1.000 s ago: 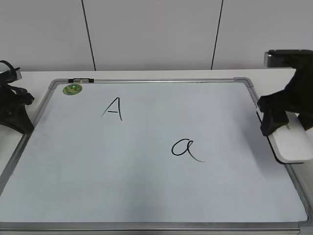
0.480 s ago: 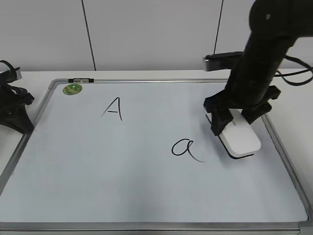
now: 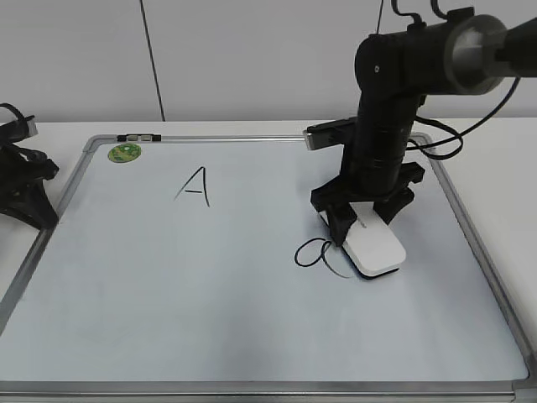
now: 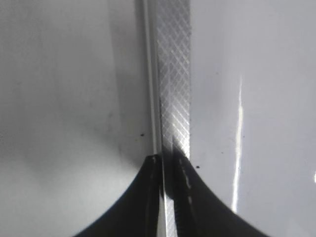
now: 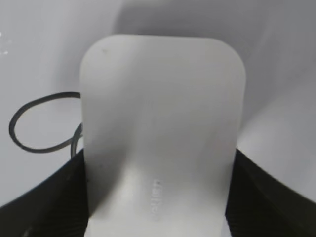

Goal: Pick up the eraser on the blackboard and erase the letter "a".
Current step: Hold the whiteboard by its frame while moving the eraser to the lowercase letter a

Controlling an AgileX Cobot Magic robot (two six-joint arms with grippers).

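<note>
The right gripper (image 3: 362, 220) is clamped on the eraser (image 3: 374, 246) at its rear end, jaws squeezing the long sides. The eraser sits flat on the blackboard (image 3: 126, 319), covering the right edge of the letter "a" (image 3: 312, 253) — the loop pokes out to its left. It looks a light, rigid plastic block with smooth, possibly slippery sides, so a side grip suits. The left gripper (image 4: 168, 197) rests at the frame, well left of the "a" — closed.
</note>
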